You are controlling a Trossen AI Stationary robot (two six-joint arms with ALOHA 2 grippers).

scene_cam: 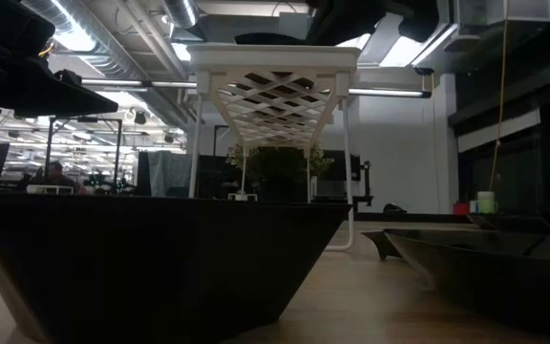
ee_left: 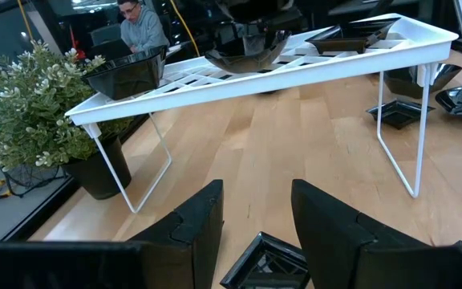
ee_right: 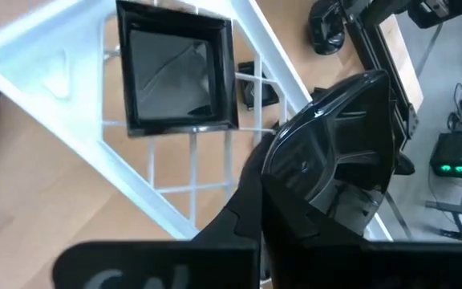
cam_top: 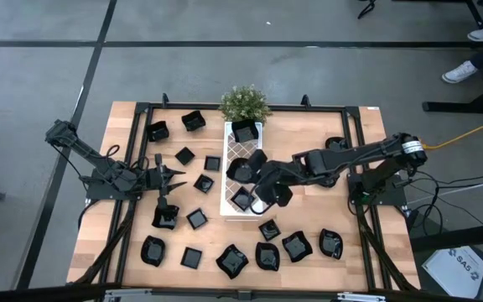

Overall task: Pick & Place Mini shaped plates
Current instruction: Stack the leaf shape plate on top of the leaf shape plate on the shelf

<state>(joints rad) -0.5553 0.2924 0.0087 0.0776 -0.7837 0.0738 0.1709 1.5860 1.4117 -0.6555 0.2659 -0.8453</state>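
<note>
A wavy-rimmed black plate (ee_right: 335,152) is clamped in the right gripper (cam_top: 257,172), whose fingers are shut on its rim, directly over the middle of the white tray (cam_top: 229,201). Two square plates already sit on that tray: one at the far end (cam_top: 244,131) beside the potted plant (cam_top: 243,101), one near the front end (cam_top: 241,199). The remaining plates (cam_top: 231,260) lie scattered across the wooden table (cam_top: 309,134), most to the tray's left and along the front edge. The left gripper (cam_top: 170,176) rests left of the tray, fingers spread and empty, with a square plate (ee_left: 267,261) on the table just below them.
</note>
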